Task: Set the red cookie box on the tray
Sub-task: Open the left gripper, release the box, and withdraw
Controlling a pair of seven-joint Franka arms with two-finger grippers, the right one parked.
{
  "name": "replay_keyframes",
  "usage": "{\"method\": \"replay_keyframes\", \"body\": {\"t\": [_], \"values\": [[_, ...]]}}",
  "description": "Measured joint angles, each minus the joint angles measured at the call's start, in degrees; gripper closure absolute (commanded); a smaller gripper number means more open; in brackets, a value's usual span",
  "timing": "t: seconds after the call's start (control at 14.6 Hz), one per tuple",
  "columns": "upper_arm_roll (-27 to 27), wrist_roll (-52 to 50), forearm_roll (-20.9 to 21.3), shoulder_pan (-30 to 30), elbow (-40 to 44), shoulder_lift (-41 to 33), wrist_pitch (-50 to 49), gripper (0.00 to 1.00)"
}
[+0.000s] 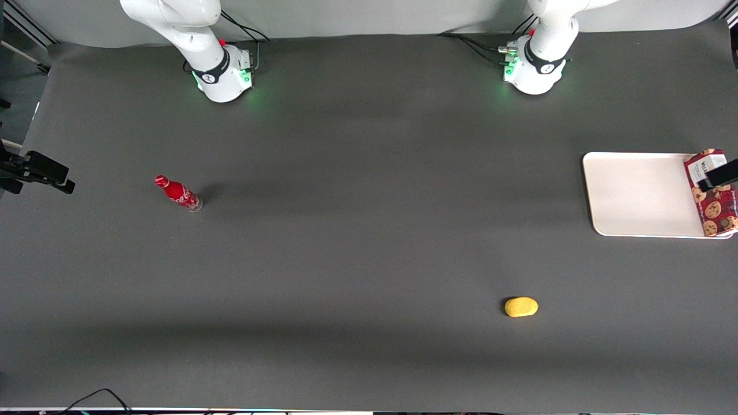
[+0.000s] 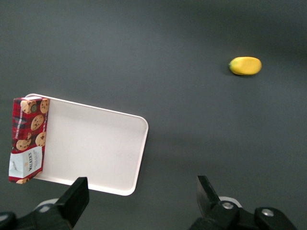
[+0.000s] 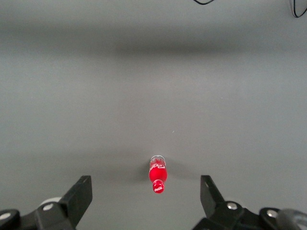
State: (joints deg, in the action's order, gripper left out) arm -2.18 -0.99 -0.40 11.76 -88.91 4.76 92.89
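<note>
The red cookie box [image 1: 712, 193] lies flat on the tray [image 1: 640, 195], along the tray's short edge at the working arm's end of the table. Its long axis runs parallel to that short edge, i.e. toward and away from the front camera. The white label panel end points away from the front camera; the cookie-printed end points toward it and reaches the tray's near corner. In the left wrist view the box [image 2: 28, 139] sits along one short edge of the tray [image 2: 96, 148], with its outer side at or slightly over the rim (exact overhang not resolvable).

The left gripper [image 2: 139, 201] is up above the table, near the tray and clear of the box. Its fingers [image 2: 76, 196] are spread wide, with only dark table surface and a corner of the tray showing between them; nothing is held. In the front view only a dark part of it [image 1: 720, 174] enters at the frame edge, overlapping the box's label end.

Rest of the tray surface is bare cream-white.

Other items: a yellow oval object [image 1: 521, 306] on the table, nearer the front camera than the tray and well apart from it. A small red bottle [image 1: 177, 193] is toward the parked arm's end.
</note>
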Motion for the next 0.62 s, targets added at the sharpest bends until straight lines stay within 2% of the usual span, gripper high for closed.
{"method": "replay_keyframes", "body": {"t": [0.21, 0.62], "values": [[-4.72, -1.88, 2.30, -1.54, 0.85, -0.64, -0.02, 0.00], [-7.33, -2.13, 3.09, -2.22, 0.92, -0.60, 0.00, 0.00]]}}
